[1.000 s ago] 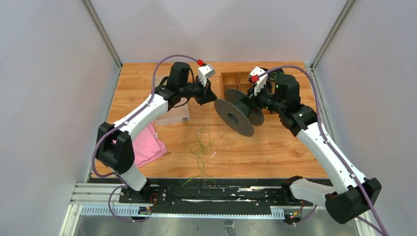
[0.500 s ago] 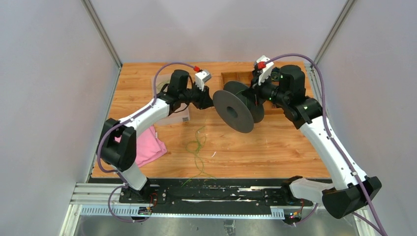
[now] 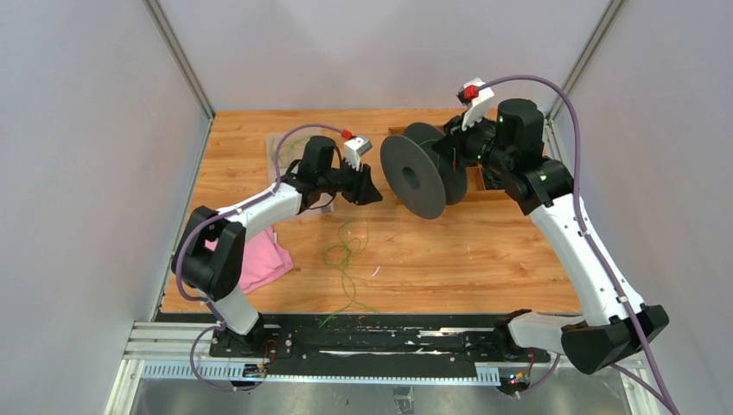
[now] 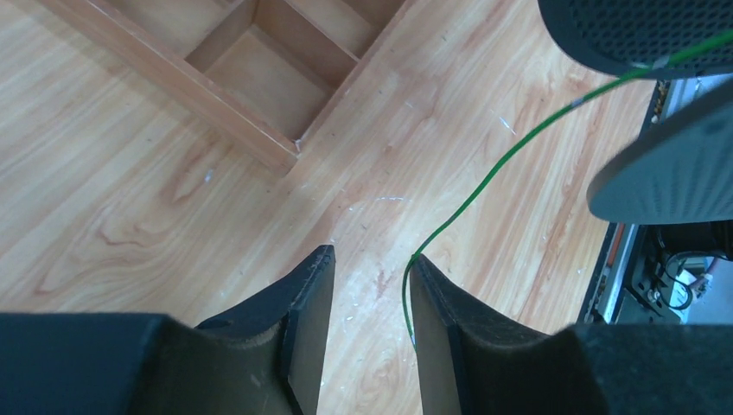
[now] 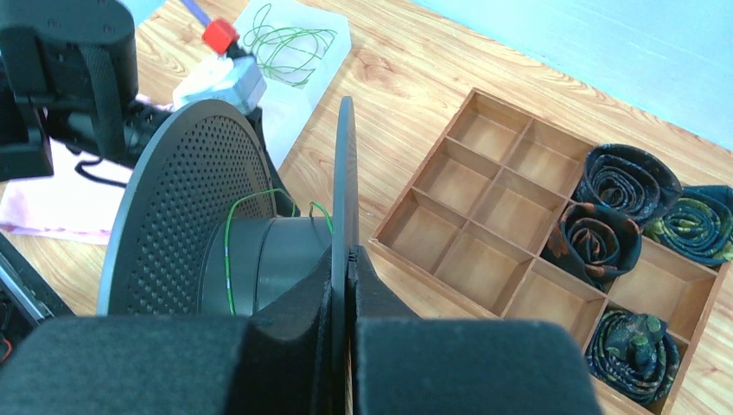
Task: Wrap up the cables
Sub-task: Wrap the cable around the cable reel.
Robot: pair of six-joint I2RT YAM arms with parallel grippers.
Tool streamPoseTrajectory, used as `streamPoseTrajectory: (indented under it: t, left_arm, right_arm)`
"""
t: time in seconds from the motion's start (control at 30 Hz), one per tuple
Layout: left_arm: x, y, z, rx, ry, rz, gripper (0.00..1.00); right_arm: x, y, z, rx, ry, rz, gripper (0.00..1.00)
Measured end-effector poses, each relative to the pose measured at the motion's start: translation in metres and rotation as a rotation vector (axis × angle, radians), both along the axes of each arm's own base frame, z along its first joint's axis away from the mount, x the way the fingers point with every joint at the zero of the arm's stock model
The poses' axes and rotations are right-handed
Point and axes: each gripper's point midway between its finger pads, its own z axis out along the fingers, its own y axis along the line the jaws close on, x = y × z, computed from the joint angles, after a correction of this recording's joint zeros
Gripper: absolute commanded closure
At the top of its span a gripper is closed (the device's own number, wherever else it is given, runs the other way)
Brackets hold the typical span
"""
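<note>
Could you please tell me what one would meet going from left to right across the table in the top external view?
Crumpled pink cloth → loose tangle of thin yellowish-green cable → big black plastic spool.

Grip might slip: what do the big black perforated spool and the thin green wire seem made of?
The big black perforated spool looks like matte moulded plastic, its flange dotted with holes; painted metal is possible. The thin green wire looks plastic-coated: glossy, bending in smooth curves.
</note>
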Motion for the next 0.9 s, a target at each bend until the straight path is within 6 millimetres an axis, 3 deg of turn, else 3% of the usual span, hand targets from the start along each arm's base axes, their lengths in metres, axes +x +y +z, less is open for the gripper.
streamPoseTrajectory:
  t: [0.13, 0.33, 0.47, 0.7, 0.9]
  left_arm:
    - [-0.011, -0.01, -0.012, -0.005, 0.02, -0.021, 0.57]
    - [-0.025, -0.018, -0.026, -0.009, 0.032, -0.047, 0.71]
    - [-0.033, -0.023, -0.031, -0.011, 0.039, -0.062, 0.73]
    - [-0.041, -0.027, -0.037, -0.009, 0.033, -0.084, 0.67]
    - [-0.05, -0.021, -0.053, 0.023, 0.032, -0.102, 0.58]
  right_arm:
    - [0.008, -0.004, 0.004, 0.015, 0.013, -0.035, 0.99]
    - [0.015, -0.01, 0.01, 0.027, 0.018, -0.093, 0.99]
    - [0.022, -0.018, 0.014, 0.029, 0.025, -0.151, 0.99]
    - [0.035, -0.033, 0.018, 0.013, 0.02, -0.247, 0.99]
    - [0.042, -0.043, 0.017, -0.001, 0.018, -0.296, 0.99]
